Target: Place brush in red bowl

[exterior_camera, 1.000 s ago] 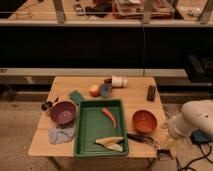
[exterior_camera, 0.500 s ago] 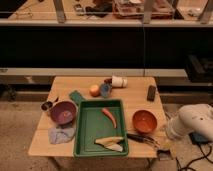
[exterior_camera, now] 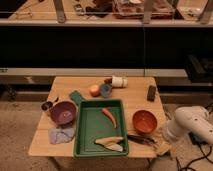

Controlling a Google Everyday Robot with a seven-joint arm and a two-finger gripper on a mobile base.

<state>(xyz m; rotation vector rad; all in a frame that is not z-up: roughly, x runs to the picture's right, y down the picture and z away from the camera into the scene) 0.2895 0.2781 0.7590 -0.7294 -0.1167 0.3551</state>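
The red bowl stands on the wooden table at the right, beside the green tray. The brush lies flat on the table just in front of the bowl, its black handle pointing left toward the tray. My white arm reaches in from the lower right. My gripper is low at the table's front right corner, at the right end of the brush; whether it touches the brush is unclear.
The tray holds a red chili and a pale corn husk. A purple bowl, a blue cloth, an orange fruit, a white cup and a black block also sit on the table. A dark counter stands behind.
My arm has shifted slightly left and down toward the table's front right corner. The objects on the table have not moved.
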